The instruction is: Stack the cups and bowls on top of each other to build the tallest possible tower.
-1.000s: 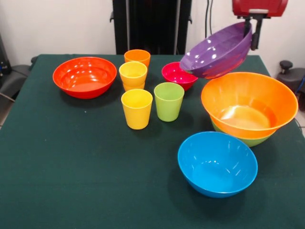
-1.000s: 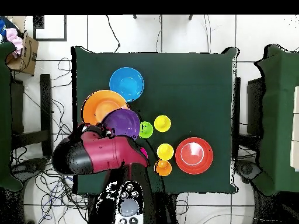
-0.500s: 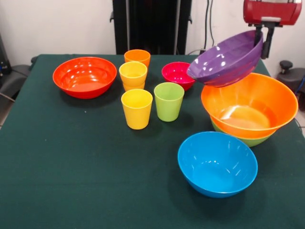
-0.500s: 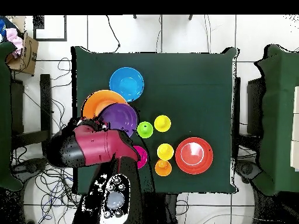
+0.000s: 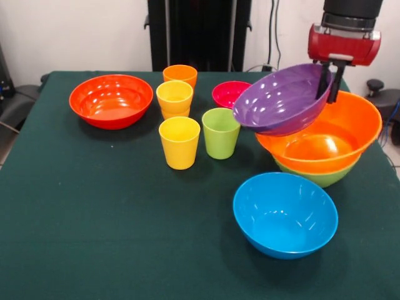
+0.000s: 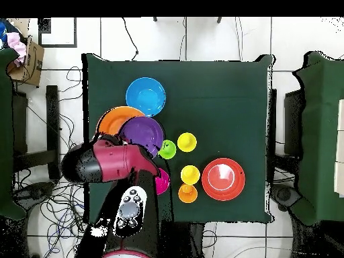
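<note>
Right now, from the front, the gripper (image 5: 329,80) pinches the right rim of the purple bowl (image 5: 281,100), one finger inside the wall and one outside. The bowl hangs tilted, its mouth tipped toward the camera and its free side reaching out toward the magenta bowl (image 5: 230,94). It sits partly over the large orange bowl (image 5: 325,139), which is nested in the lime green bowl (image 5: 319,177) near the table's (image 5: 94,219) right edge as this view shows it. Whether the purple bowl's underside touches the orange rim I cannot tell. The blue bowl (image 5: 285,214) stands alone nearer the camera's edge, the red-orange bowl (image 5: 111,100) near the far left corner. In the middle are the cups: a yellow cup (image 5: 179,142) beside the lime green cup (image 5: 221,132), and behind them another yellow cup (image 5: 174,99) and an orange cup (image 5: 180,75).

From overhead, the arm (image 6: 107,161) covers the gripper. The purple bowl (image 6: 141,136) overlaps the orange bowl (image 6: 114,122) but lies off-centre, shifted toward the cups. The blue bowl (image 6: 146,96) is just beyond them.

The move ahead probably turns on that offset: the orange bowl's centre lies below the claw and away from the cups, so the purple bowl likely needs shifting that way and levelling before release.
</note>
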You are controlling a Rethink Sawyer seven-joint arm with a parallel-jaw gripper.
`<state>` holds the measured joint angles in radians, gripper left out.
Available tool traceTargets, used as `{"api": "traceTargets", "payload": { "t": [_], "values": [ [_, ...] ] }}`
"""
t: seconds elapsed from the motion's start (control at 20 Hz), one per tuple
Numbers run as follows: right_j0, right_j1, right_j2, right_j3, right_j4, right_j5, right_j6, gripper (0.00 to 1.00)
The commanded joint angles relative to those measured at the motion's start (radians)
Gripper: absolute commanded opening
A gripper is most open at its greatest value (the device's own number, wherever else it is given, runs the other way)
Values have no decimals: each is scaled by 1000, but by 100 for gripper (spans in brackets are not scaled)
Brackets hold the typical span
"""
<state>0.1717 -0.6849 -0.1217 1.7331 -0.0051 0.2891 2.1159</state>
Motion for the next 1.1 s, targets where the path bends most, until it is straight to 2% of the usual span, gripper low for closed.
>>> {"api": "traceTargets", "payload": {
  "t": [0.05,0.5,0.85,1.1],
  "values": [
    [27,72,6,-54,46,-62,195,0],
    [50,74,-15,-59,80,-57,182,0],
    [135,94,-64,-92,148,-34,231,0],
    [168,124,-86,-100,188,-57,241,0]
  ]
}}
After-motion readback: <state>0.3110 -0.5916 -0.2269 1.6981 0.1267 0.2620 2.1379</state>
